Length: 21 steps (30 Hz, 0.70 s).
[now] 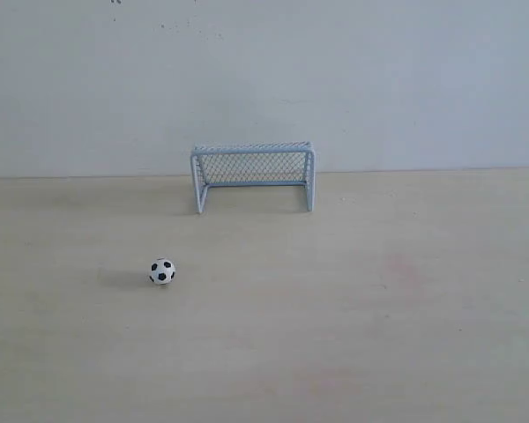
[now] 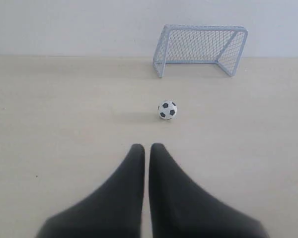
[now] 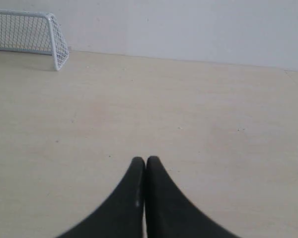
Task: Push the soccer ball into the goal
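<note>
The small black-and-white soccer ball (image 1: 162, 271) rests on the pale wooden table, left of centre and well in front of the goal (image 1: 253, 174), which stands against the back wall with its mouth facing forward. Neither arm shows in the exterior view. In the left wrist view the ball (image 2: 167, 110) lies a short way beyond my left gripper (image 2: 146, 147), slightly to one side of its tips, with the goal (image 2: 201, 48) farther off. That gripper is shut with nothing in it. My right gripper (image 3: 145, 159) is shut and holds nothing; only a corner of the goal (image 3: 35, 34) appears in its view.
The light wooden table (image 1: 379, 335) stretches wide around ball and goal. A plain white wall (image 1: 379, 79) rises directly behind the goal.
</note>
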Each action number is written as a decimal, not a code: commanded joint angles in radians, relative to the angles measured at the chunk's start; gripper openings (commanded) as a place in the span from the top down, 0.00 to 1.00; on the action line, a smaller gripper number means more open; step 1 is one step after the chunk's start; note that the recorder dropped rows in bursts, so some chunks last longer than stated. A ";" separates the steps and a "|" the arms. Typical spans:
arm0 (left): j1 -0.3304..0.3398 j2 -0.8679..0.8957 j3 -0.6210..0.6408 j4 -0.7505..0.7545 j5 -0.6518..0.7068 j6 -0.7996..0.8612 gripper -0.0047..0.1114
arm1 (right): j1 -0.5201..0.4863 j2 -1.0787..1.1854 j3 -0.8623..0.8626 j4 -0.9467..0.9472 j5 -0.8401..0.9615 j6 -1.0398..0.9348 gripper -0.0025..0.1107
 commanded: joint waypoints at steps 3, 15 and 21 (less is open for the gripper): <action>0.003 -0.002 0.003 0.001 -0.004 0.003 0.92 | -0.004 -0.005 -0.001 0.000 -0.008 -0.004 0.98; 0.003 -0.002 0.003 -0.050 -0.008 -0.002 0.92 | -0.004 -0.005 -0.001 0.000 -0.008 -0.004 0.98; 0.003 -0.002 -0.241 -0.205 -0.039 -0.059 0.92 | -0.004 -0.005 -0.001 0.000 -0.008 -0.004 0.98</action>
